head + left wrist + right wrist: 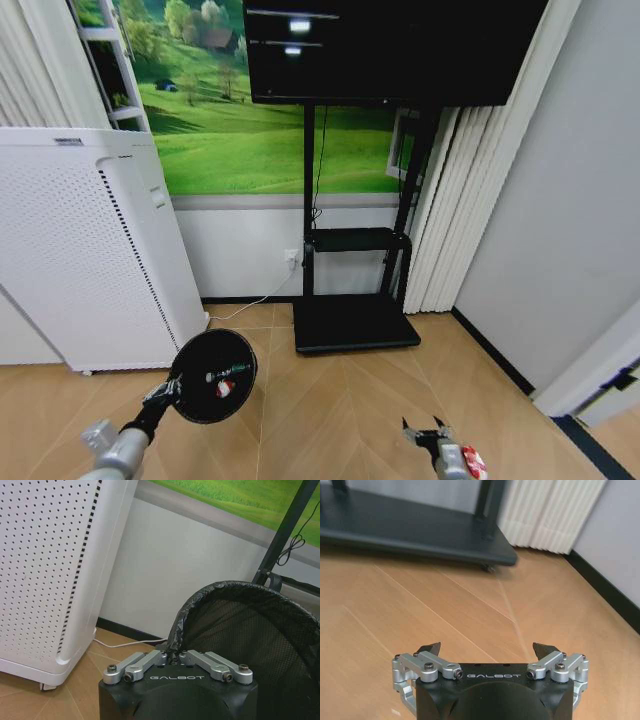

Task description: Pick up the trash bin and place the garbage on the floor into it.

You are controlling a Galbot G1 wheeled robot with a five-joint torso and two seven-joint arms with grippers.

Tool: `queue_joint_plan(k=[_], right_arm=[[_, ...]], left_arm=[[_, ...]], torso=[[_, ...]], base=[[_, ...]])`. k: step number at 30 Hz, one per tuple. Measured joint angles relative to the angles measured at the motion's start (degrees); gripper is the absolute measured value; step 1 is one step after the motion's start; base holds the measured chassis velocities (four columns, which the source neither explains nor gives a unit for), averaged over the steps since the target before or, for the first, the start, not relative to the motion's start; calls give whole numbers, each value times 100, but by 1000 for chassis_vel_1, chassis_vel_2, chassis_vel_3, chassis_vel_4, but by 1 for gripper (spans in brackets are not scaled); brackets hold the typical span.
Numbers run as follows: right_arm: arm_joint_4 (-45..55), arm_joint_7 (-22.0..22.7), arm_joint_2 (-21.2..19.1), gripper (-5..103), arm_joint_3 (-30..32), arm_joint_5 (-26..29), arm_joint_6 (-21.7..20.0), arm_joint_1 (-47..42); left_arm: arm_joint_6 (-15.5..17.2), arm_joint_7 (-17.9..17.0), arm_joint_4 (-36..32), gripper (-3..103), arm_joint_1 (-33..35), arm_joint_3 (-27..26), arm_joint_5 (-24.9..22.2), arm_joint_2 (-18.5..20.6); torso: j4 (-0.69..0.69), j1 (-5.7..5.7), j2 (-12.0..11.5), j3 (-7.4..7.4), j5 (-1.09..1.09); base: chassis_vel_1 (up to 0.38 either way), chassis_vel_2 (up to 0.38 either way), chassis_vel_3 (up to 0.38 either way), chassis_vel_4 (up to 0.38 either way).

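Left gripper (172, 388) clamped on the rim of the trash bin (212, 375), jaws closed tight over the glossy black liner at the near edge, as the left wrist view confirms (172, 656). Bin (260, 630) lifted off the wooden floor (340, 400) and tipped so its round mouth faces the head camera, hanging just in front of the lower right corner of the white perforated appliance (85, 260). Inside the bin, 2 small pieces of garbage (222, 385): something red and white, and just above it a small piece with a green patch. Too small to tell more.

Right gripper (428, 432) low over bare floor at the front right, well apart from the bin, jaws spread wide and holding nothing; dark fingertips (430, 648) apart in the right wrist view, with floor planks visible between them.

Beyond, a black TV stand (350, 320) with its flat base on the floor against the wall, white pleated curtain (450, 200) beside it. White cable (250, 305) trailing along the floor by the skirting.
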Motion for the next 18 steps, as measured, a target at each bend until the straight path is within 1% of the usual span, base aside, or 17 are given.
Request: queue_joint_plan(k=[2, 3, 4, 5, 6, 7, 9, 10, 11, 14, 18], right_arm=[[-398, -179, -178, 100, 161, -23, 86, 6], [-398, -179, -178, 100, 161, -23, 86, 6], [-585, -254, -259, 100, 201, -25, 138, 6], [-803, -285, -319, 100, 218, -32, 256, 17], [-1073, -287, -339, 103, 212, -94, 415, 57], [-1073, -287, -339, 103, 212, -94, 415, 57], [-1526, -341, -365, 98, 160, -187, 604, 133], [-1526, -341, -365, 98, 160, -187, 604, 133], [-1770, -355, -357, 94, 127, -196, 648, 225], [-2262, -344, -292, 91, 37, -172, 683, 531], [-2620, -342, -255, 88, -39, -226, 765, 787]], left_arm=[[-6, 7, -20, 4, 7, -1, 9, -49], [-6, 7, -20, 4, 7, -1, 9, -49], [-6, 8, -19, 4, 4, 1, 22, -68], [-9, 8, -19, 4, -1, 11, 39, -88], [-14, 12, -4, 4, -11, 32, 61, -116], [-14, 12, -4, 4, -11, 32, 61, -116], [-20, 14, 30, 4, -22, 78, 111, -162], [-20, 14, 30, 4, -22, 78, 111, -162], [-22, 14, 34, 4, -22, 115, 128, -182], [-23, 9, 19, 4, -14, 159, 146, -175], [-23, 7, 4, 4, 1, 172, 148, -149]], torso=[[-2, 0, 0, 0, -1], [-2, 0, 0, 0, -1], [-2, 0, 0, 0, 0], [-2, 0, 1, 0, -3], [-2, 0, 0, 0, -3], [-2, 0, 0, 0, -3], [-2, 0, 0, 0, 2], [-2, 0, 0, 0, 2], [-3, 0, 0, 0, -2], [-2, 0, 1, 0, 1], [-1, 0, 0, 0, -1]], base=[[0, 0, 0, 0], [0, 0, 0, 0], [0, 0, 0, 0], [0, 0, 0, 0], [0, 0, 0, 0], [0, 0, 0, 0], [0, 0, 0, 0], [0, 0, 0, 0], [0, 0, 0, 0], [0, 0, 0, 0], [0, 0, 0, 0]])
